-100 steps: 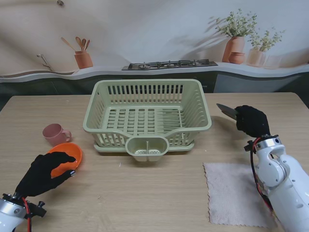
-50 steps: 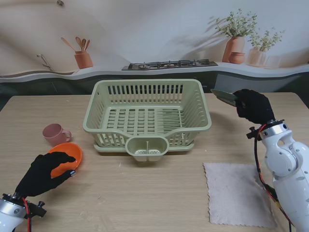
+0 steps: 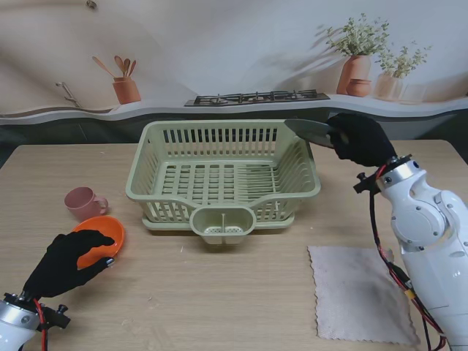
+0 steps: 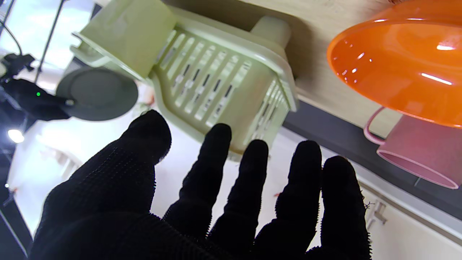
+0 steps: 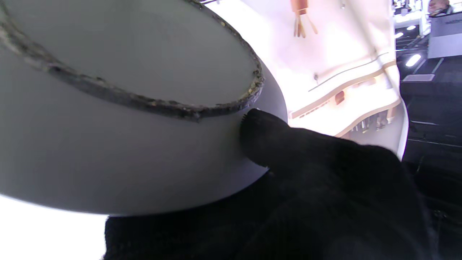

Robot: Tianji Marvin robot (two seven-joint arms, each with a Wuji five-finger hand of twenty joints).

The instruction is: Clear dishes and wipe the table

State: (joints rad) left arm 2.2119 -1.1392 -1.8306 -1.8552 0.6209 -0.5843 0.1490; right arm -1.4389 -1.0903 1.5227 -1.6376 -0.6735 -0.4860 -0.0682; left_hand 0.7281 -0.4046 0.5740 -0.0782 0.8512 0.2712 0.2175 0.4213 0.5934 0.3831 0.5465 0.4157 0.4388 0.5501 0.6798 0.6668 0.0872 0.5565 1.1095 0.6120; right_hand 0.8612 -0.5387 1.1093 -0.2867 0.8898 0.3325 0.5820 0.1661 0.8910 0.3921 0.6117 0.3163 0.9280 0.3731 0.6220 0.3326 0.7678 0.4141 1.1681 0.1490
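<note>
Our pale wooden table (image 3: 219,292) carries everything here, and the largest thing on it is the light green slatted plastic dish rack (image 3: 223,175), standing at the middle with a small cutlery cup on the side nearer to us. Near our right edge lies the beige square cleaning cloth (image 3: 358,292), flat on the wood and well apart from the rack.

Our right hand (image 3: 358,139) in its black glove is raised over the rack's far right corner and grips the dark grey round plate (image 3: 311,131) by its rim; the plate is tilted and reaches in above the basket. In the right wrist view a fingertip (image 5: 260,133) presses on the plate's underside just beside its rough foot ring.

Our left hand (image 3: 69,259) rests low at the near left with its fingers spread apart and nothing in its grasp, its fingertips over the near edge of the glossy orange plastic bowl (image 3: 102,234). Just beyond the bowl, farther from us, stands the small pink mug (image 3: 82,201), close beside it
</note>
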